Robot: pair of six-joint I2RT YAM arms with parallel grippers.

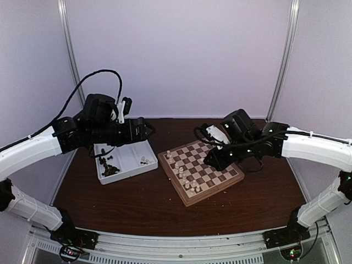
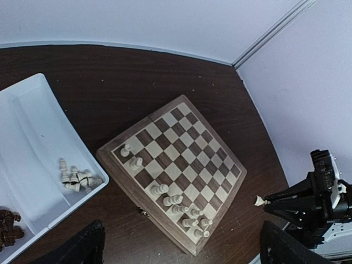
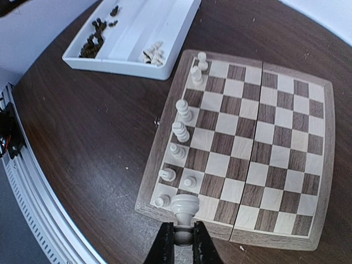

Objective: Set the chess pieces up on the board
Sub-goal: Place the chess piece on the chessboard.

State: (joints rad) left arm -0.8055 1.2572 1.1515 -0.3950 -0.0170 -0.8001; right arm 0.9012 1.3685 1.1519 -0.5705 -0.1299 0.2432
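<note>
Left gripper (image 1: pixel 147 130) spread wide, fingers (image 2: pixel 82 248) cut off at bottom frame. Upper left, tray (image 3: pixel 135 25) holds dark pieces (image 3: pixel 93 41) and cream pieces (image 3: pixel 153 54) separately. Your right gripper (image 3: pixel 182 236) clamps a cream piece (image 3: pixel 184 208) at the bottom edge of the board (image 3: pixel 275 143).

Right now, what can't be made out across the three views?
- Top external: the right arm covers some squares on the far side of the board.
- Right wrist: the right fingers hide the head of the held cream piece, so its type is unclear.
- Left wrist: the left fingers are cut off by the bottom edge.
- All views: the dark brown pieces in the white tray are too small to identify.
</note>
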